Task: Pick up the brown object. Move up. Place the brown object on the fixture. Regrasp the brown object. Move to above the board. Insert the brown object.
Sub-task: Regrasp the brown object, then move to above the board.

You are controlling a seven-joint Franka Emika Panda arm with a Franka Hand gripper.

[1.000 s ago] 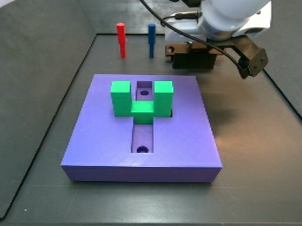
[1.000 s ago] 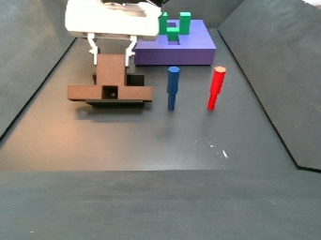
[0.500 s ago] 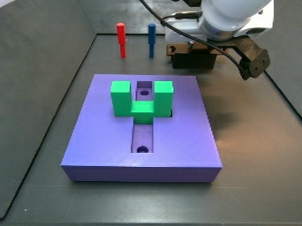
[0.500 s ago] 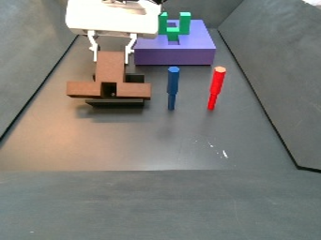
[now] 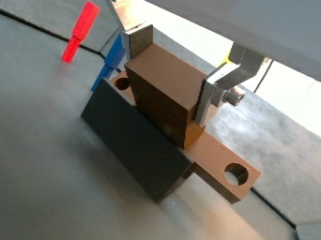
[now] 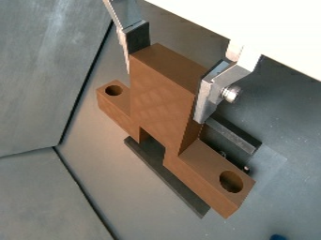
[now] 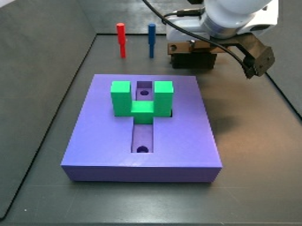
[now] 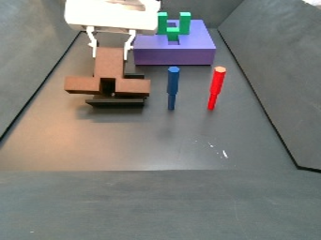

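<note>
The brown object (image 8: 111, 77) is a reddish-brown bar with a round hole at each end and a thick stem rising from its middle. My gripper (image 8: 111, 45) is shut on that stem, with a silver finger (image 5: 211, 92) flat against each side in both wrist views. The bar (image 6: 189, 164) hangs level just above the dark fixture (image 8: 123, 101), whose edge (image 6: 153, 153) shows under it. In a side view the brown object (image 7: 192, 50) and fixture (image 7: 195, 63) sit beyond the far end of the purple board (image 7: 106, 146). The gripper (image 5: 174, 75) (image 6: 170, 73) (image 7: 203, 42) is centred over the fixture (image 5: 138, 150).
A green U-shaped block (image 7: 141, 97) stands on the board's slot, with a hole (image 7: 143, 149) nearer the front. A red peg (image 8: 216, 86) and a blue peg (image 8: 174, 87) stand upright beside the fixture. Dark walls close in the floor on both sides.
The gripper has risen a little with the brown object, which now sits slightly higher over the fixture. Nothing else has moved.
</note>
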